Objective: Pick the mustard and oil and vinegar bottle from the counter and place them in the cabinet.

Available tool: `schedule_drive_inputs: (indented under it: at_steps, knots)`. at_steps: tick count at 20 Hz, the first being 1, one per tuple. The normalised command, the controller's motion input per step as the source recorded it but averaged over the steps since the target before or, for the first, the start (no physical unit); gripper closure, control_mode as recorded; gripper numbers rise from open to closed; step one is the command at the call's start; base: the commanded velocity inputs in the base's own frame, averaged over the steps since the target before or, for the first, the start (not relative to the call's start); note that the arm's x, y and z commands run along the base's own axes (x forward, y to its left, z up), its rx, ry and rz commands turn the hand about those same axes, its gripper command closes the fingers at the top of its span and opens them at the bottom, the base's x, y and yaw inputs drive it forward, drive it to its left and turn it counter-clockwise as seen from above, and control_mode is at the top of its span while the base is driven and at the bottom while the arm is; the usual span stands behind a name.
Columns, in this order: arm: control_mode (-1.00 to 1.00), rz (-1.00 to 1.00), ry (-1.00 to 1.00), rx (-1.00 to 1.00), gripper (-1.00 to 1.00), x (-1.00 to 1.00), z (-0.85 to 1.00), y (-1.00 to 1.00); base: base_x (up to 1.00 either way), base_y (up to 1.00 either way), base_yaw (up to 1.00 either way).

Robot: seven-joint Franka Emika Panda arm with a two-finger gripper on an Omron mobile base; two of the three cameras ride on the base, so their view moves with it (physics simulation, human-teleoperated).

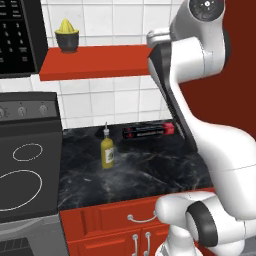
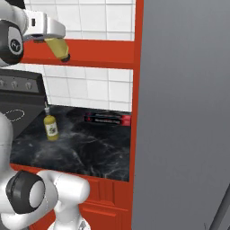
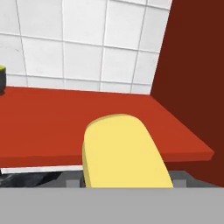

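Observation:
My gripper (image 2: 55, 43) is shut on the mustard (image 2: 60, 50), a short yellow bottle that hangs tilted just in front of the cabinet (image 2: 99, 54). In the hand view the mustard (image 3: 122, 155) fills the foreground, over the near edge of the cabinet's red board (image 3: 52, 127). The fingertips are hidden by the bottle. The oil and vinegar bottle (image 1: 107, 152) (image 2: 51, 127) stands upright on the black counter (image 1: 150, 170) (image 2: 90, 150), well below the hand. From the left base view the cabinet (image 1: 95, 62) runs along the tiled wall.
A yellow juicer on a dark bowl (image 1: 67, 36) (image 3: 1, 78) sits at the shelf's left end. A red and black box (image 1: 149, 131) (image 2: 108, 119) lies at the counter's back. The stove (image 1: 25, 165) is left; a dark red side wall (image 3: 197, 65) bounds the shelf's right end.

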Motion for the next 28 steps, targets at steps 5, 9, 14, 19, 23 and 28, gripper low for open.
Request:
schedule_drive_inputs:
  at_steps: [5, 9, 14, 19, 23, 28]
  knots:
    - [-1.0, 0.0, 0.0, 0.04, 1.0, 0.28, -0.2, -0.11, 0.0, 0.0, 0.0]
    - [-1.0, 0.0, 0.0, 0.01, 1.0, 0.25, -0.36, -0.05, 0.0, 0.0, 0.0]
    - [-1.0, 0.0, 0.0, 0.0, 1.0, 0.28, -0.24, -0.05, 0.0, 0.0, 0.0]
    - [-1.0, 0.0, -0.02, 0.0, 1.0, 0.17, 0.14, -0.1, 0.0, 0.0, 0.0]
    - [-1.0, 0.0, -0.03, 0.01, 1.0, 0.05, 0.42, -0.08, 0.0, 0.0, 0.0]
    - [-1.0, 0.0, -0.01, 0.02, 1.0, 0.09, 0.32, -0.06, 0.0, 0.0, 0.0]
